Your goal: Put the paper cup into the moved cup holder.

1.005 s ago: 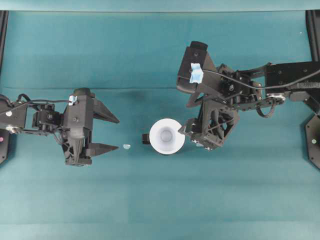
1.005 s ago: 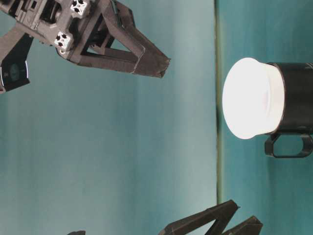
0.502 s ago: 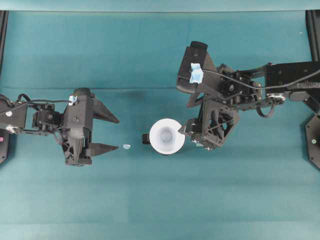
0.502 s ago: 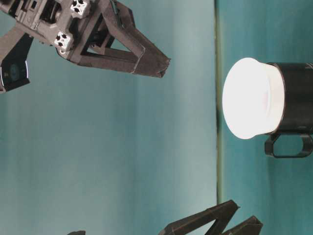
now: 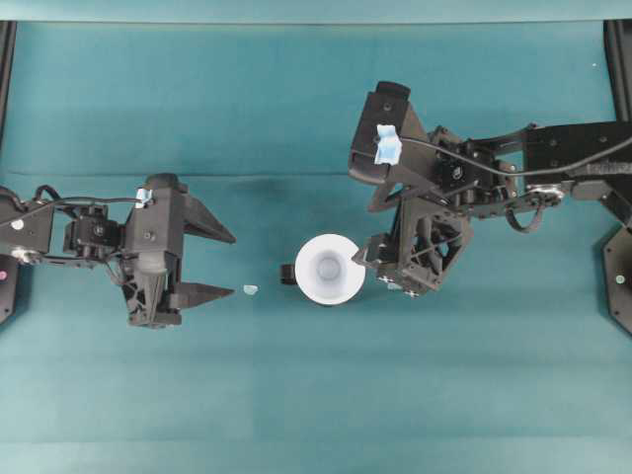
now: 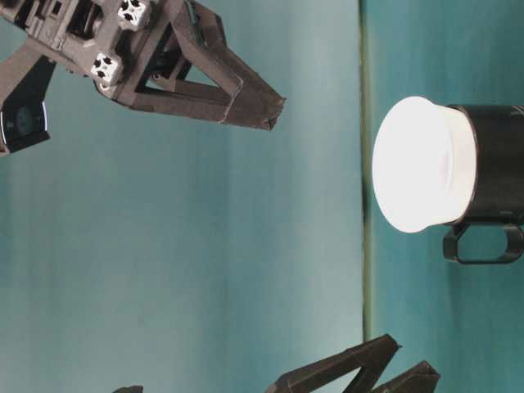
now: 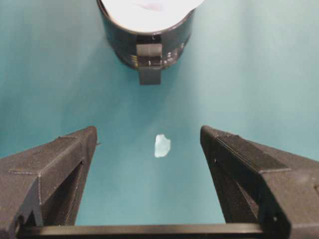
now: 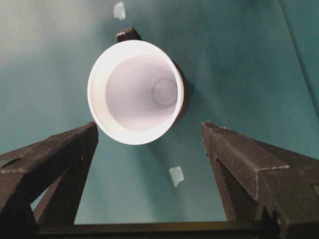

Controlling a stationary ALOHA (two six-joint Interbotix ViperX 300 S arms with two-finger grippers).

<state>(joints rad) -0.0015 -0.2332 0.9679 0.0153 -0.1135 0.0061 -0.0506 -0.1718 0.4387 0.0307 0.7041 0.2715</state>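
Note:
The white paper cup (image 5: 329, 269) sits upright inside the glossy black cup holder (image 6: 495, 176), its wide rim standing above the holder's edge. The holder's small handle (image 5: 286, 275) points left toward my left gripper (image 5: 222, 264). That gripper is open, low over the cloth, a short way left of the holder, with nothing between its fingers. My right gripper (image 5: 387, 272) hangs open just right of the cup and above it, tilted down. In the right wrist view the cup (image 8: 135, 92) lies ahead of the open right gripper (image 8: 149, 128), untouched. The left wrist view shows the holder (image 7: 147, 47) beyond the open left gripper (image 7: 148, 130).
A teal cloth (image 5: 316, 395) covers the table. A small pale scrap (image 5: 250, 289) lies between the left gripper and the holder's handle. Another scrap (image 8: 176, 176) lies on the cloth under the right gripper. Black frame posts (image 5: 617, 59) stand at the far corners.

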